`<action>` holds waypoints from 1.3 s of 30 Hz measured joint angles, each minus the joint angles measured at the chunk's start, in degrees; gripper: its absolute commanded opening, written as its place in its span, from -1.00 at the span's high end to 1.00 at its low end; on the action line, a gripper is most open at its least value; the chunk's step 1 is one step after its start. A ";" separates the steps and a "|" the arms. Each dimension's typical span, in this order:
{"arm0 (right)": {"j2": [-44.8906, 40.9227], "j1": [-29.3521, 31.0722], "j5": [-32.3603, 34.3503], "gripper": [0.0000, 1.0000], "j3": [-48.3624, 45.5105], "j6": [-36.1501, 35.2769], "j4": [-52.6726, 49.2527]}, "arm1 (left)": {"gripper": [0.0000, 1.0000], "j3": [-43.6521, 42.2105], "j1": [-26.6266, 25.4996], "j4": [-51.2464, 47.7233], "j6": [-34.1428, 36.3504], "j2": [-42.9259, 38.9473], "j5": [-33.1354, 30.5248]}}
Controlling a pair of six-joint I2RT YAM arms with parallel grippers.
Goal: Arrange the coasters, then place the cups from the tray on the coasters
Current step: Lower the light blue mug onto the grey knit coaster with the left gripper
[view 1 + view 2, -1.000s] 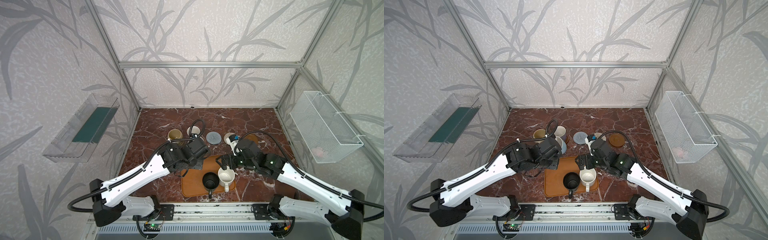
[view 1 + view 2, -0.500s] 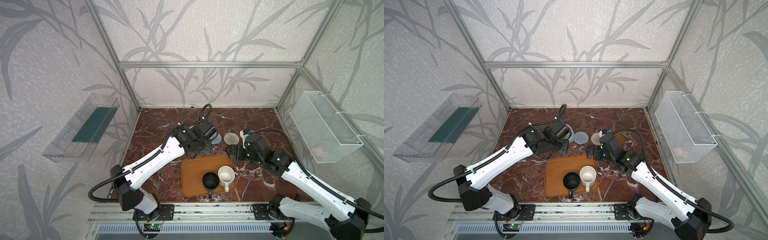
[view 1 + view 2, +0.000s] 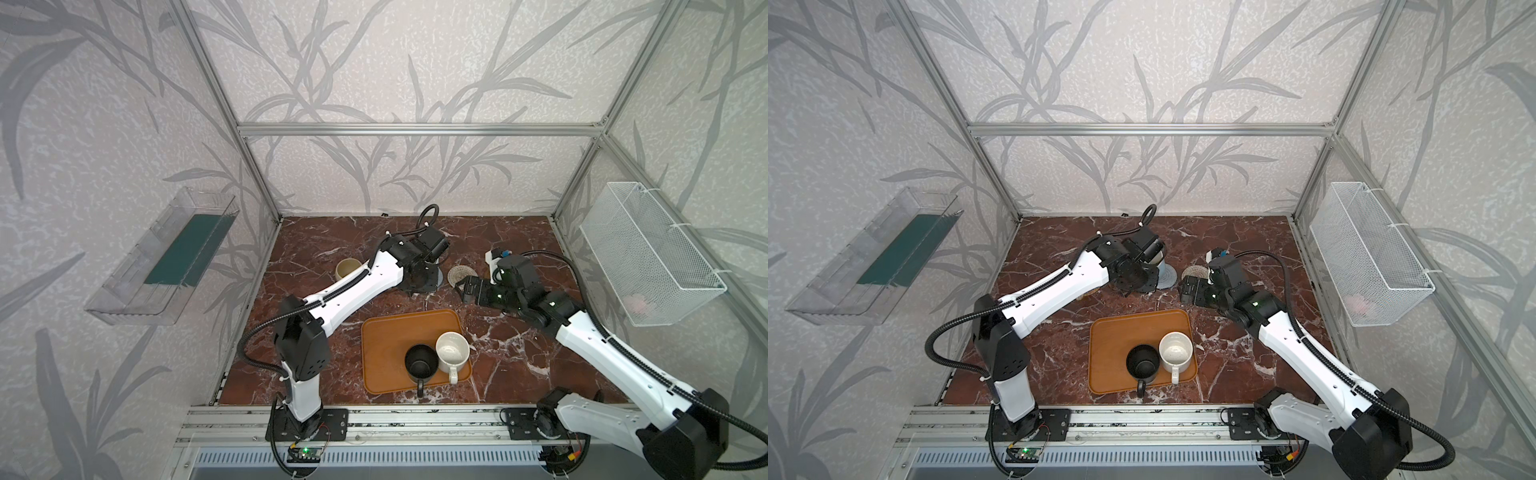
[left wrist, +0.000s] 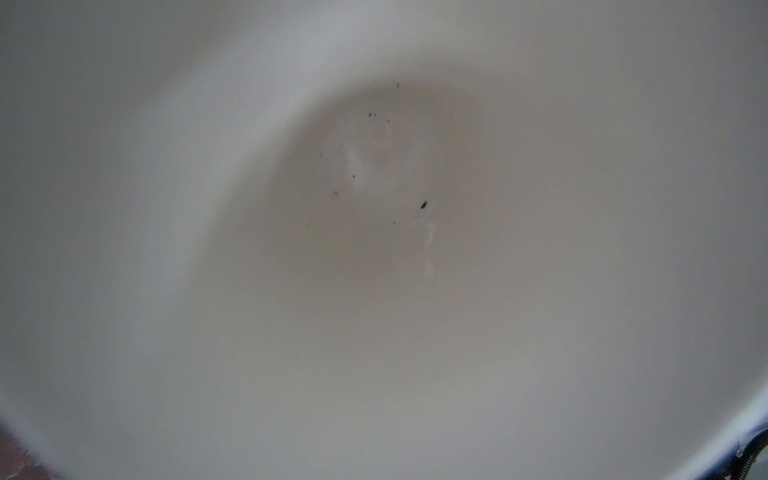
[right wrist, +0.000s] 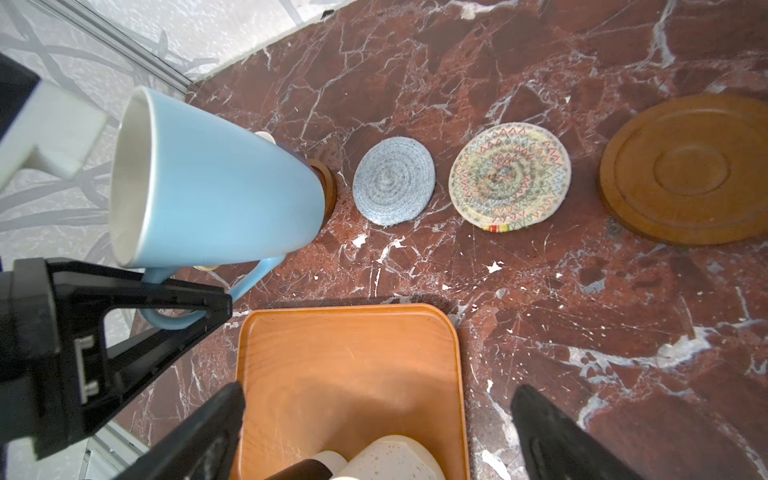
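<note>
Left gripper (image 5: 195, 305) is clamped on the handle (image 5: 249, 282) of the light blue mug (image 5: 216, 183), narrow and gripping the loop only; the body leans away from the jaws in the right wrist view. The mug is held up over the far side of the counter (image 5: 582, 311), its base just beside the blue-grey coaster (image 5: 392, 180) and hiding part of a small brown coaster (image 5: 329, 189). The left wrist view shows only its white, speckled interior. Assessment: glazed ceramic, so stiff, smooth, brittle and fairly weighty for a handle-only hold. It is liable to pivot about the loop and should be lowered level and gently onto the soft woven disc, then released once the base is flat. Right gripper (image 5: 378, 392) is spread wide and empty above the far end of the tray (image 5: 349, 353); the white mug (image 3: 452, 347) and black mug (image 3: 420, 362) stand touching on the tray's near half. Their handles point toward the near edge and look the soundest purchase.
</note>
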 measured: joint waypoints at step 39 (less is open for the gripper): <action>5.62 -7.65 -5.97 -0.99 -3.74 -5.68 5.73 | 1.00 24.44 3.82 -3.58 -4.39 28.94 -2.03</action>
